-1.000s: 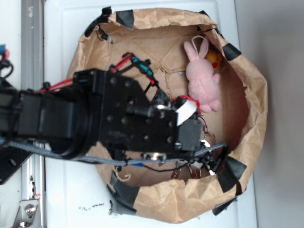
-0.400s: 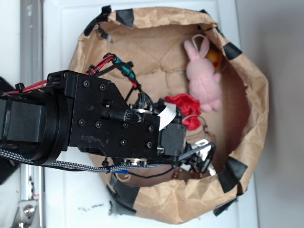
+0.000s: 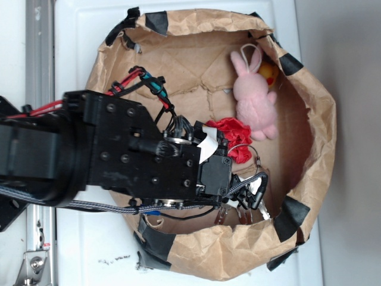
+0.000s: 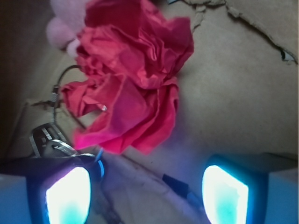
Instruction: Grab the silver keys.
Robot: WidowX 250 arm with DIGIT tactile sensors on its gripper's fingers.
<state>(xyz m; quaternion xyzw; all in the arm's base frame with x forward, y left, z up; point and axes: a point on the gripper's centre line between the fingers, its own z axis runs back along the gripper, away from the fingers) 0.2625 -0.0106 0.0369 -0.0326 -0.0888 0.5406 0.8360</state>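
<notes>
The silver keys [image 4: 48, 138] lie on the brown paper floor, joined by a thin wire ring to a red ruffled rosette [image 4: 133, 77]. In the wrist view they sit at the left, partly behind my left finger. My gripper [image 4: 145, 196] is open, with a thin dark-tipped object on the paper between its lit pads [image 4: 67, 196]. The rosette lies just ahead of it. From outside, the gripper [image 3: 241, 173] is low inside the paper bag [image 3: 309, 137]. Its lower finger is right beside the keys [image 3: 243, 212], with the rosette [image 3: 233, 132] above.
A pink plush bunny [image 3: 255, 98] lies against the bag's far wall, just beyond the rosette, with a small yellow toy [image 3: 268, 73] behind it. The crumpled paper walls, patched with black tape [image 3: 290, 215], ring the gripper closely. The bag stands on a white surface [image 3: 77, 36].
The arm's body has drawn back to the left, uncovering the red rosette. The lower finger now sits closer to the keys. The jaws stay open.
</notes>
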